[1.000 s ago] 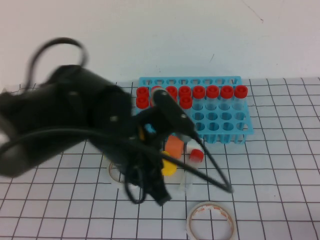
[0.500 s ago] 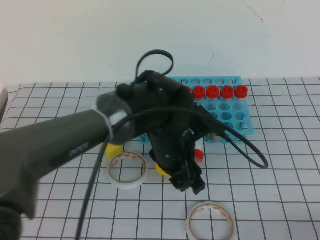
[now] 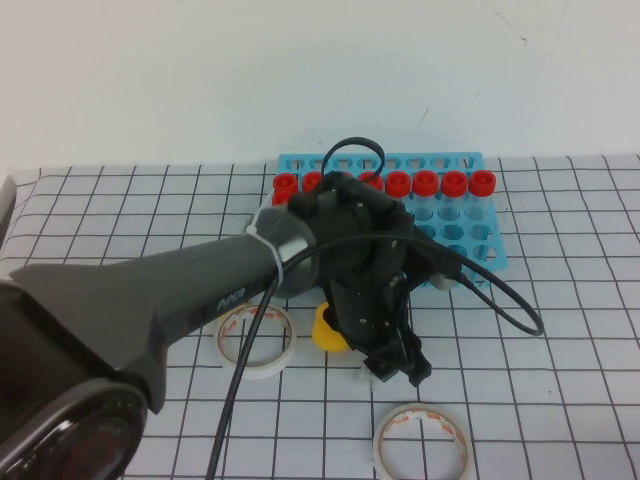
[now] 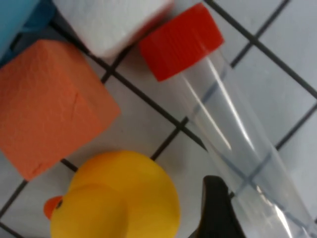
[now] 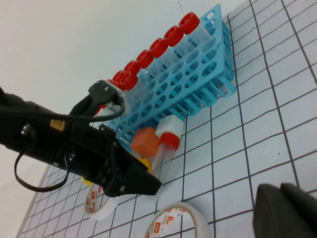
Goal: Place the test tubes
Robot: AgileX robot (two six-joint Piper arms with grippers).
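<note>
Now left jaws stand open over the test tube; right jaws shut, apart.

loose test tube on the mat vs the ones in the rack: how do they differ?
The loose test tube lies flat on the mat; the racked tubes stand upright in the blue rack. The loose test tube sits alone beside the rubber duck, left gripper close over it; the racked tubes line up in rows. Both have red caps. Right gripper: shut, apart on the right.
</note>
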